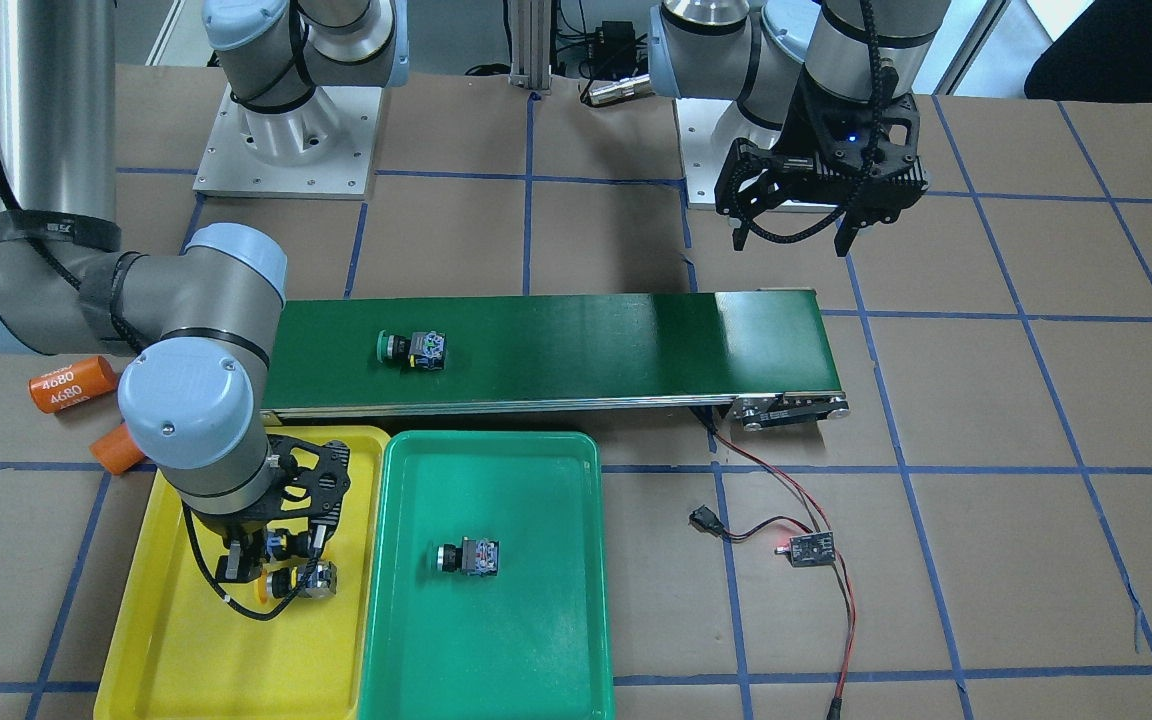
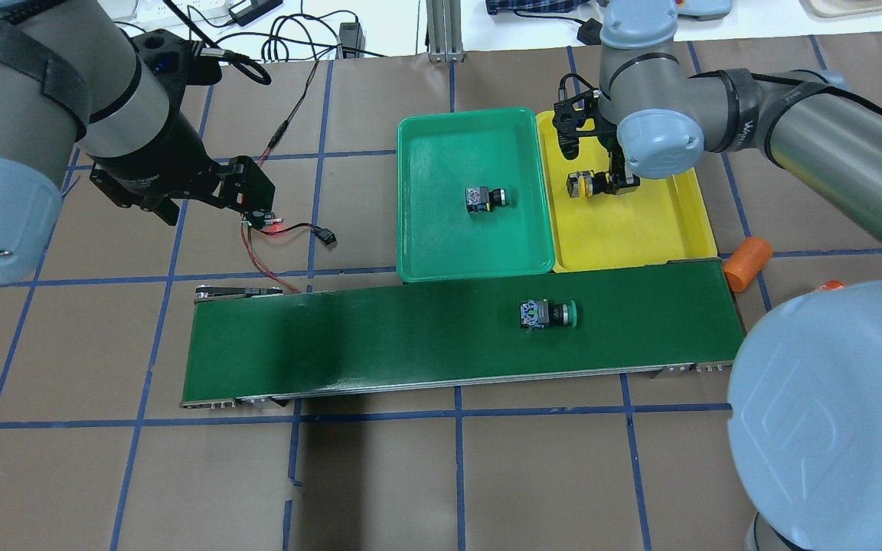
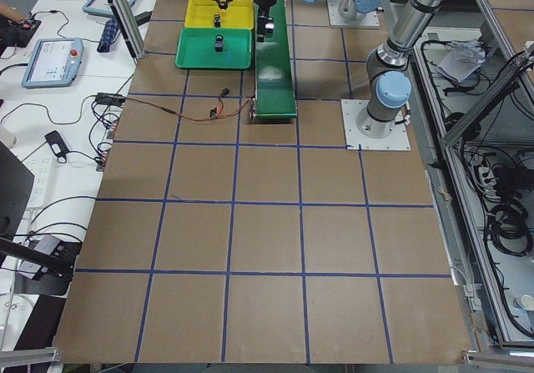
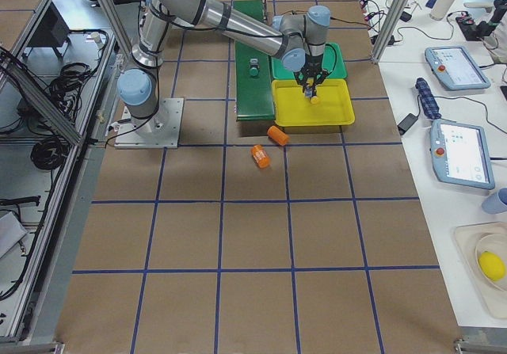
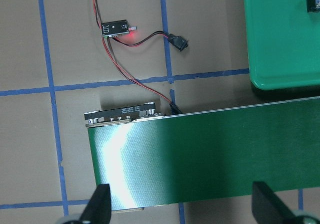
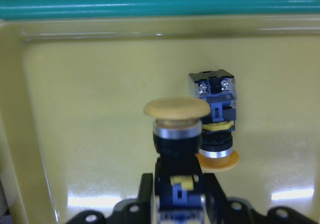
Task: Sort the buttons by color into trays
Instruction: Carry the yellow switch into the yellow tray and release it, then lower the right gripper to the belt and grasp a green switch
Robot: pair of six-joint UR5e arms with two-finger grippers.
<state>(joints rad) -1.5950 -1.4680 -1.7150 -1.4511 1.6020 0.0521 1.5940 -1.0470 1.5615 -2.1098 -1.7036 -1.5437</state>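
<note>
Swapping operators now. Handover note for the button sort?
Left gripper: open, empty, hovering off the conveyor belt's end.
Right gripper: opening to release yellow button, over the yellow tray.
Done: second yellow button lies in the yellow tray; sorted green button lies in the green tray.
Left: release the held one; move the last green button from the belt to the green tray.
</note>
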